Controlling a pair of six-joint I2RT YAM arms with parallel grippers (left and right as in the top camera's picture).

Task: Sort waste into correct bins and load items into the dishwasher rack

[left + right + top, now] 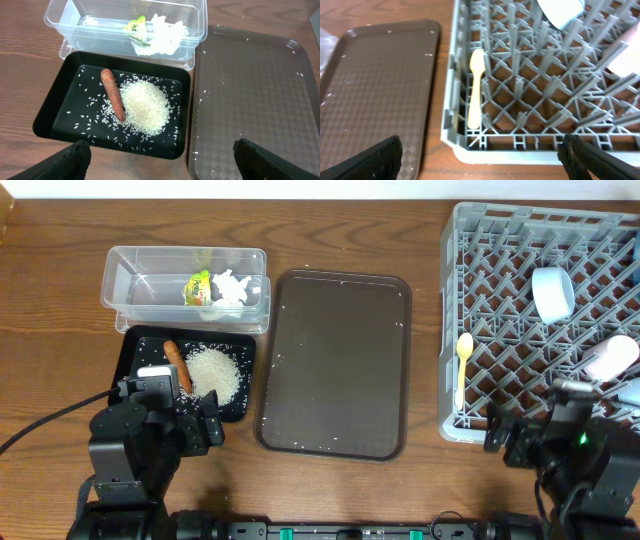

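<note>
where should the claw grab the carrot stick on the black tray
Take the carrot stick at its rice-free half, from straight above, left claw closing across its narrow width. It lies flat on the black tray, and the rice heap crowds its other end.

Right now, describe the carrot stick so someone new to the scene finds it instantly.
Start at the big brown serving tray mid-table; the shallow black tray sits beside its left edge, nearer the robot than the clear tub. In it, the carrot stick lies along the left side of the rice heap: the only orange, rod-shaped thing there.
</note>
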